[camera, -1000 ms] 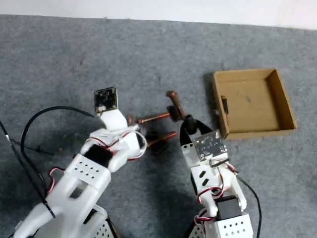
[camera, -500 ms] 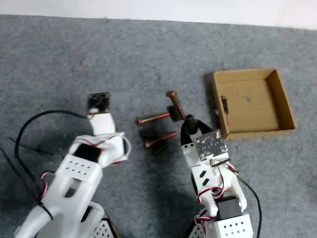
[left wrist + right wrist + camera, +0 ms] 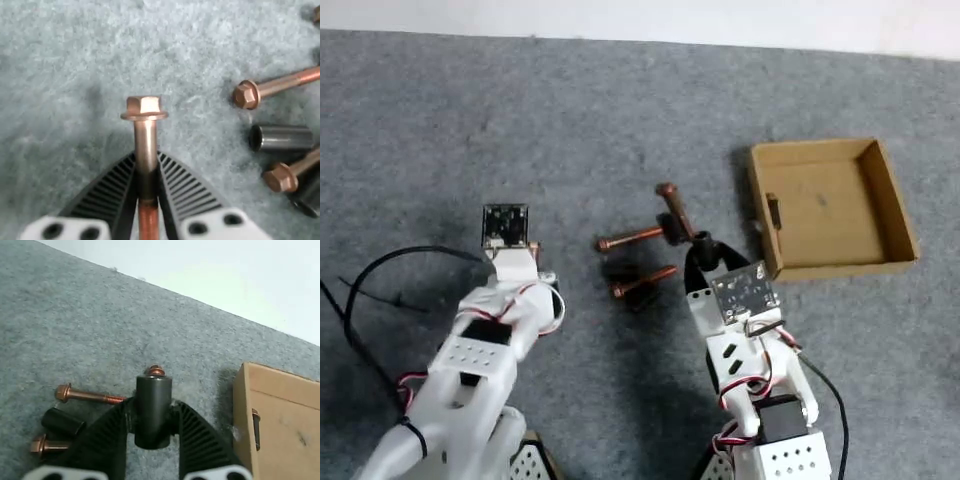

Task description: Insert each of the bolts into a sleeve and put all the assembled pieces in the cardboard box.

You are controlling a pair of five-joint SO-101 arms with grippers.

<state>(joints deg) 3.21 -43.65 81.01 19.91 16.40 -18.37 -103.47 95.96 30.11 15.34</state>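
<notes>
My left gripper (image 3: 146, 172) is shut on the shaft of a copper bolt (image 3: 144, 115), whose hex head points away from it. In the high view the left arm (image 3: 500, 300) is left of the loose parts. My right gripper (image 3: 153, 417) is shut on a black sleeve (image 3: 153, 400), and the sleeve is empty. On the carpet between the arms lie three loose bolts (image 3: 632, 238) (image 3: 645, 280) and a black sleeve (image 3: 282, 138). The cardboard box (image 3: 895, 205) stands open to the right of my right gripper (image 3: 698, 244).
Everything rests on grey carpet (image 3: 520, 120). A second dark sleeve (image 3: 307, 197) lies beside the nearest loose bolt. Black cables (image 3: 370, 290) trail left of the left arm. There is free carpet behind the parts and to the far left.
The left arm has swung left, away from the loose bolts and sleeves, with the bolt in its gripper. The right arm has not moved.
</notes>
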